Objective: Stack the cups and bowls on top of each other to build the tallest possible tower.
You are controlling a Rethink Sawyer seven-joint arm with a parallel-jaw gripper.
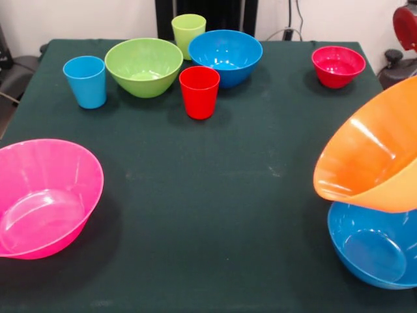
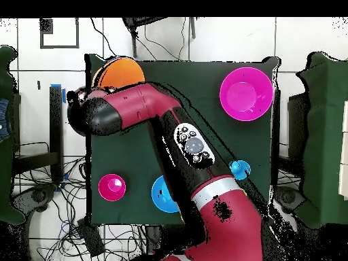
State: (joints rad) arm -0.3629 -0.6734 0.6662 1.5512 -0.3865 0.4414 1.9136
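The big orange bowl (image 1: 371, 156) hangs tilted at the right edge, its low rim over a blue bowl (image 1: 374, 248). The pink bowl (image 1: 42, 199) sits at the near left. At the far side stand the light blue cup (image 1: 85, 81), the lime green bowl (image 1: 143, 66), the lime green cup (image 1: 188, 32), a second blue bowl (image 1: 226, 56), the red cup (image 1: 199, 91) and the small red bowl (image 1: 338, 66). The purple bowl is out of view. In the overhead view my arm (image 2: 146, 109) reaches to the orange bowl (image 2: 119, 71); the gripper is hidden under the wrist.
The dark green table (image 1: 208, 189) has a wide bare middle between the far row and the near bowls. The robot's black pedestal (image 1: 208, 16) stands behind the far edge. Cables lie on the floor (image 2: 61, 204) beside the table.
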